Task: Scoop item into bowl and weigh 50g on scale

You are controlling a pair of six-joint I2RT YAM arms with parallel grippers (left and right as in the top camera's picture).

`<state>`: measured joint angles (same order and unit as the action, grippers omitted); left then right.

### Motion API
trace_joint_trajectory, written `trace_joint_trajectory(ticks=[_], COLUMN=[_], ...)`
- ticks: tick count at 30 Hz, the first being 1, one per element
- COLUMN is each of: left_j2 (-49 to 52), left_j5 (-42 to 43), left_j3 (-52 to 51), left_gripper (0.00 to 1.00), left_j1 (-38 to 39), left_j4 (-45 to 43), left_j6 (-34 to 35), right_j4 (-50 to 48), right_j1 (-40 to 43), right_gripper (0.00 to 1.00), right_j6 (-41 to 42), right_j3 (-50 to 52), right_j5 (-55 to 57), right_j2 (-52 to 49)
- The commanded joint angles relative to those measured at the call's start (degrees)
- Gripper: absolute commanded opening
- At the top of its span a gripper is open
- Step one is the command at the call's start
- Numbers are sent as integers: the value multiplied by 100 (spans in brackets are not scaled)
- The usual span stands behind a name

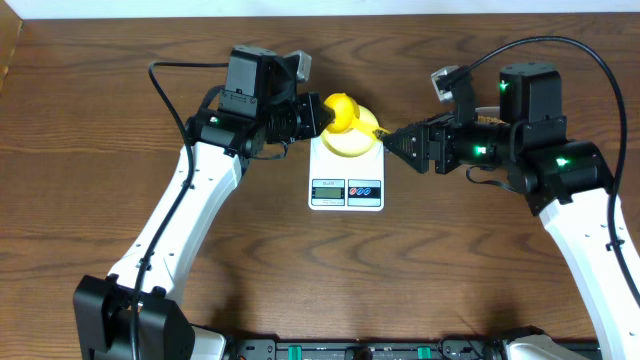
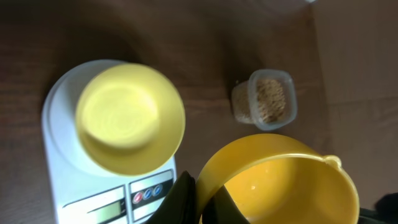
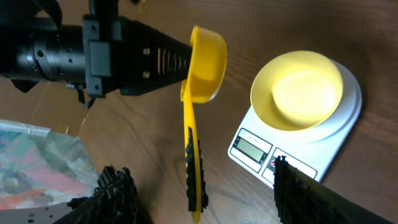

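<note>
The yellow plastic scoop with a long handle (image 3: 208, 59) is pinched at its cup rim by the left gripper (image 2: 198, 198), whose fingers are pressed together on it. It is held empty in the air above the small round pale-yellow bowl (image 3: 298, 90). The handle is presented between the fingers of the right gripper (image 1: 393, 140), which are spread on either side and are not seen touching it.

A handover is judged to be in hand. The handle should be centred between the pads and gripped firmly, and the rim should be let go only once the handle is secured.

The bowl is seated empty on the white rounded digital scale (image 3: 348, 109). The small tan beans (image 2: 272, 99) are seen in a clear plastic tub (image 2: 241, 107) on the brown wooden table (image 1: 450, 280), apart from the scale.
</note>
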<state>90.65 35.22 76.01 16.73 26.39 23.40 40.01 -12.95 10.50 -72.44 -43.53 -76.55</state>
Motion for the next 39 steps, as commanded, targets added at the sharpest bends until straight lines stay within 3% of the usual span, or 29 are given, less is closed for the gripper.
trace_joint_trajectory(ticks=[1,7,15,21,26,33,36,39], left_j2=[-33,-33,-33,-33,-33,-33,-33,-33], left_j5=[192,485,481,463,459,407,254,118], left_j3=[63,63,63,63,63,63,63,63], left_gripper=[7,7,7,7,7,8,26,32], left_j1=[13,37,186,205,205,205,205,205], left_j4=[-96,-319,-382,-378,-378,-343,-337,-339], left_j6=[190,221,216,195,175,-168,-214,-310], right_j4=[0,-7,-122,-157,-170,-166,-166,-162], right_j1=[-28,-28,-28,-28,-26,-26,-26,-26], right_gripper=[67,58,34,26,1,1,1,1], right_j6=[114,149,170,173,219,236,234,238], right_j3=[-133,-133,-133,-133,-133,-133,-133,-133], right_j5=[-122,-125,-122,-122,-118,-72,-11,57], right_j2=[-72,-72,-72,-72,-72,-72,-72,-72])
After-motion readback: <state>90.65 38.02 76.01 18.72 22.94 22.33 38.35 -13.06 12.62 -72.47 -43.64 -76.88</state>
